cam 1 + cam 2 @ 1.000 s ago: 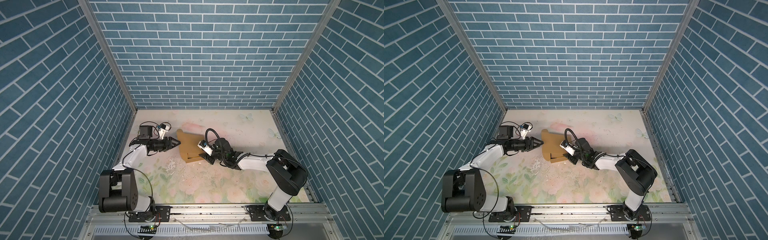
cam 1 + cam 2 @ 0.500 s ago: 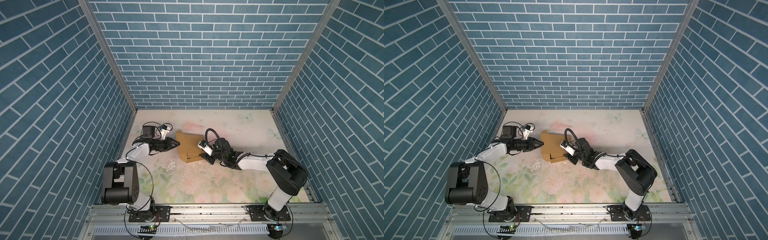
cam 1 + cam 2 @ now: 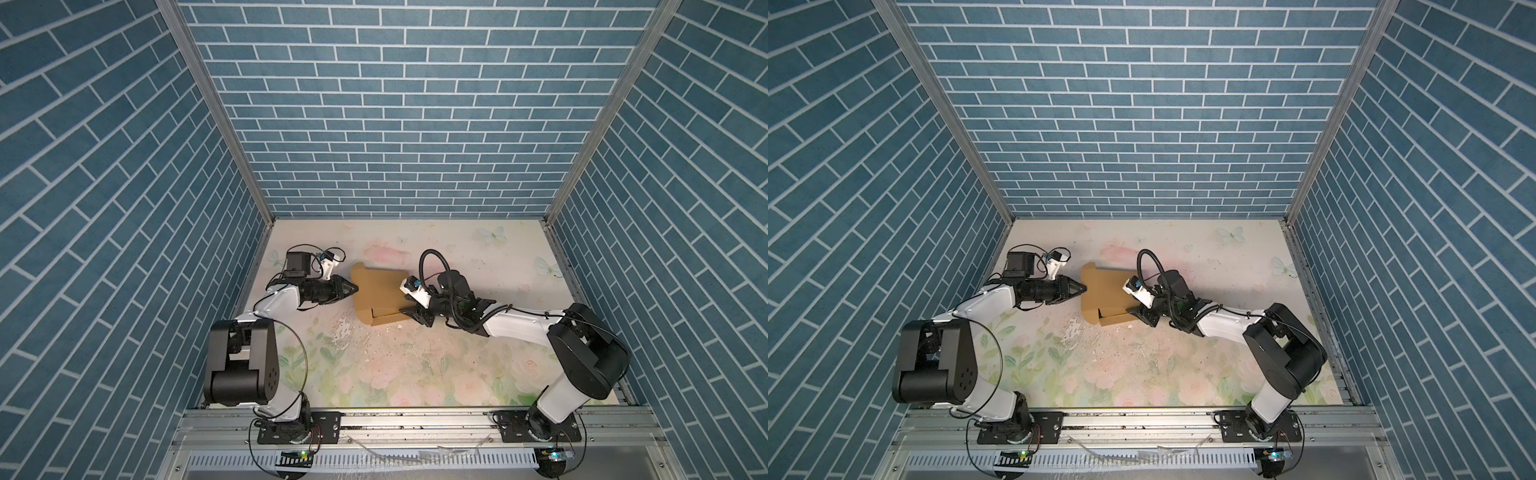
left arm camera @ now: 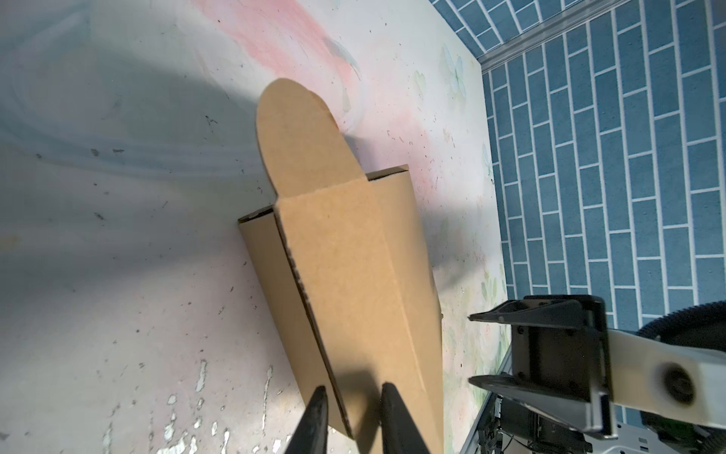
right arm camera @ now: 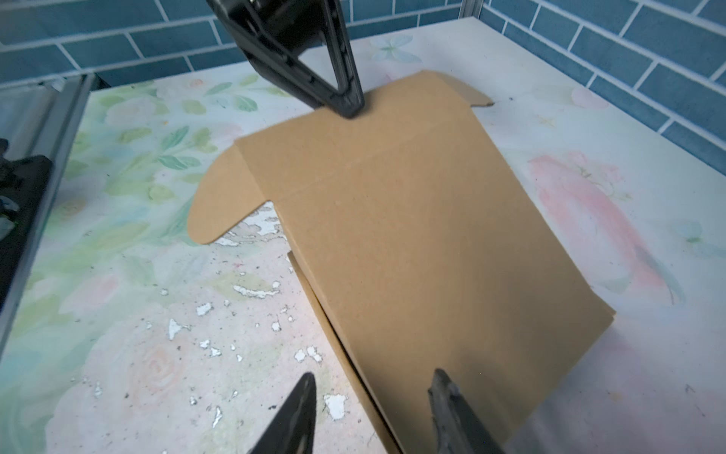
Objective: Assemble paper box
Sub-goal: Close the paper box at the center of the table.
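I start with the single bench (image 3: 457, 365), its flowered mat chipped white in many spots, which carries everything here. Two arms reach in over it, the left arm (image 3: 279, 300) and the right arm (image 3: 519, 330), coming at the work from opposite sides so that, as I read it, one can steady while the other folds.

One paper box (image 3: 376, 293) lies between them, on the far left-of-centre part of the bench. It is folded over on itself, lid panel uppermost, and not yet closed up.

There are two tools. The left tool (image 3: 354, 287) is narrowed to a slim gap with the cardboard's front flap edge between its fingers; it looks pinched there, probably to bend that flap down. The right tool (image 3: 411, 316) stands partly open, straddling the box's opposite corner and gripping nothing, likely bracing it against sliding.

I count two rounded tabs: one tab (image 5: 214, 204) sticking out flat, and a second tab (image 5: 469, 92) half hidden at the flap's other end, both still untucked.
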`<state>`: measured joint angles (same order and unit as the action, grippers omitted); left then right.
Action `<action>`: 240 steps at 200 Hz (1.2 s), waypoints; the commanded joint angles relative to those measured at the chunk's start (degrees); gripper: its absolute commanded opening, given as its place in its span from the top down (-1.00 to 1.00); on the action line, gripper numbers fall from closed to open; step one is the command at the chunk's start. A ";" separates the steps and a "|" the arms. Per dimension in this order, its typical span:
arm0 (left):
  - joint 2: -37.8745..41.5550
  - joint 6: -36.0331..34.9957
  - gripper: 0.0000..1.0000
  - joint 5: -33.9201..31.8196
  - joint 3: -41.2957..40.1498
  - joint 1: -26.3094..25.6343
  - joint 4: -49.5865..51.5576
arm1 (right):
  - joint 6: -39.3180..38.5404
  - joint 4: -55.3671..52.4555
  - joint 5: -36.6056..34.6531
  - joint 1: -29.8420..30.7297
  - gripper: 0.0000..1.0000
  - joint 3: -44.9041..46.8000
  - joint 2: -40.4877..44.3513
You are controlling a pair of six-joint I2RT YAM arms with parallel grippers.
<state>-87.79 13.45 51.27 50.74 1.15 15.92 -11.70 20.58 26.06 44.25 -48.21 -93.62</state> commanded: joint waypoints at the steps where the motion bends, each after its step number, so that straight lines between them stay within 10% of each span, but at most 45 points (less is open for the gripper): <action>1: -0.72 -1.48 0.49 -1.17 -1.18 -0.18 -0.08 | 1.92 1.17 4.61 -0.65 0.04 -4.18 0.63; 240: 1.47 -3.87 0.41 -4.68 -0.48 -0.27 3.11 | 7.81 -1.41 14.63 -0.39 0.33 -22.48 -21.06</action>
<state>-87.61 10.79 47.33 49.76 1.10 17.12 -3.25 20.75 39.72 43.62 -68.99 -113.14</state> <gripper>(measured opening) 0.292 0.341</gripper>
